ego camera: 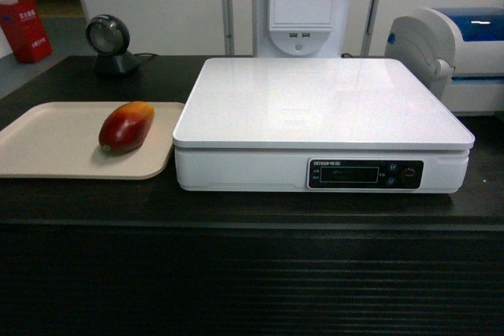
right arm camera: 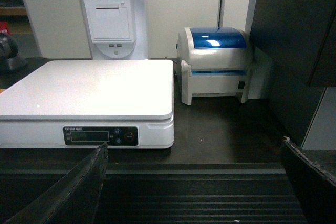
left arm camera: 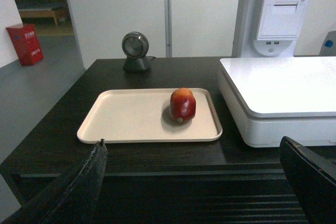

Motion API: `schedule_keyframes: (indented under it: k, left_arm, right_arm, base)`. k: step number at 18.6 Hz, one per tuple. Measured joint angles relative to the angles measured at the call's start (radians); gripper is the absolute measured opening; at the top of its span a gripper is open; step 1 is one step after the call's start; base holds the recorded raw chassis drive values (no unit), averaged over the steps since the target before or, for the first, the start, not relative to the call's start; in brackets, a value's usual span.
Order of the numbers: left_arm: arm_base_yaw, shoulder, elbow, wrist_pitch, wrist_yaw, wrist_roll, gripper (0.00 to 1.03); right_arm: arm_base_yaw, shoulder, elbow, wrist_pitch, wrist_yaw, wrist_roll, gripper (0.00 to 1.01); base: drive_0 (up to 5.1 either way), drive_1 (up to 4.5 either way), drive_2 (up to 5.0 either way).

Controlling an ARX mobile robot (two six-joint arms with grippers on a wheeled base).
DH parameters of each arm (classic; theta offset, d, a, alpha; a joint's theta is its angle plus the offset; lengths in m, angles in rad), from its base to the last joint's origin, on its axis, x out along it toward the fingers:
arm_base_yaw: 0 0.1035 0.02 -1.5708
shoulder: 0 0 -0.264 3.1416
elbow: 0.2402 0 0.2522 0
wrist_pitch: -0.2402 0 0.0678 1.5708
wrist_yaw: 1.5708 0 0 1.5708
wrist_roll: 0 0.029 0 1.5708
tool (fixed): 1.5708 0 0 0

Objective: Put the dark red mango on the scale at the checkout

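The dark red mango (ego camera: 126,127) (left arm camera: 182,105) lies on the right part of a flat beige tray (ego camera: 47,143) (left arm camera: 131,116), just left of the scale. The white scale (ego camera: 323,104) (left arm camera: 283,85) (right arm camera: 86,90) stands on the black checkout counter (ego camera: 252,210), its top plate bare and its black display strip (ego camera: 365,173) facing me. My left gripper (left arm camera: 191,142) is open, held in front of the counter's ribbed panel, short of the tray. My right gripper (right arm camera: 194,145) is open too, in front of the counter to the right of the scale. Neither gripper shows in the head view.
A round black scanner (ego camera: 110,43) (left arm camera: 136,51) stands behind the tray. A white-and-blue rounded machine (ego camera: 453,57) (right arm camera: 215,64) sits right of the scale. A white printer column (ego camera: 303,1) rises behind the scale. A dark cabinet wall (right arm camera: 294,51) closes the far right.
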Motion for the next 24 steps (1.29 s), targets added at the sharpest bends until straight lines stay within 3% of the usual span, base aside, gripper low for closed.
schedule_keyframes:
  k: [18,20,21,24]
  left_arm:
    - [0.000,0.000,0.000,-0.003,-0.004,0.000,0.98]
    - [-0.079,0.068,0.044,-0.123,-0.190,0.037,0.98]
    - [-0.093,0.093,0.058,-0.136,-0.234,0.049,0.98]
    - [-0.101,0.129,0.073,-0.119,-0.271,0.069,0.98]
  right_arm:
    - [0.000,0.000,0.000,0.000,0.000,0.000,0.98]
    - [0.000,0.000,0.000,0.000,0.001,0.000,0.98]
    - [0.000,0.000,0.000,0.000,0.001,0.000,0.98]
    - [0.000,0.000,0.000,0.000,0.000,0.000,0.98]
  base:
    - [0.0,0.00,0.0]
    - [0.0,0.00,0.0]
    - [0.0,0.00,0.0]
    - [0.0,0.00,0.0]
